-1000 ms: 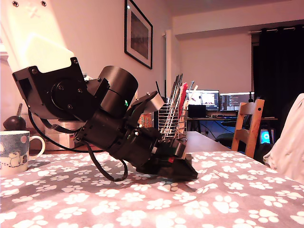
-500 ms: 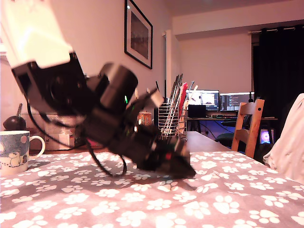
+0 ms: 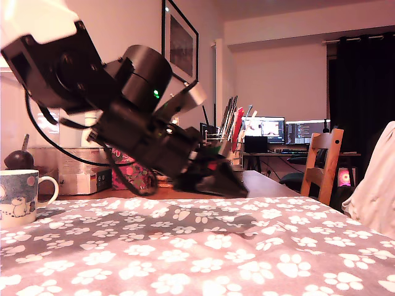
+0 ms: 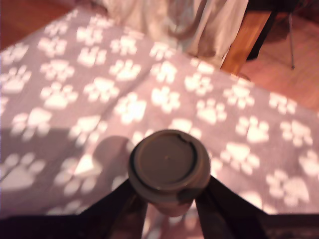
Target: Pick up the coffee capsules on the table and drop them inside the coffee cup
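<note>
A dark brown coffee capsule (image 4: pixel 168 167) is held clamped between the two fingers of the gripper (image 3: pixel 217 180), which is raised clear above the paw-print tablecloth (image 3: pixel 259 253), well to the exterior view's right of the coffee cup (image 3: pixel 18 198) that is stood at the cloth's far left edge.

A dim living room is sitting behind your paw-print surface.

You are looking over a surface (image 3: pixel 259 259) covered in a mauve cloth with white paw prints. A framed picture (image 3: pixel 179 43) is hanging on the pale wall on the exterior view's left. Farther back, two lit monitors (image 3: pixel 285 131) are glowing on a desk, a wooden chair (image 3: pixel 325 161) is standing by it, and a dark curtain (image 3: pixel 363 92) is covering the exterior view's right. Warm light is falling on the wall.
</note>
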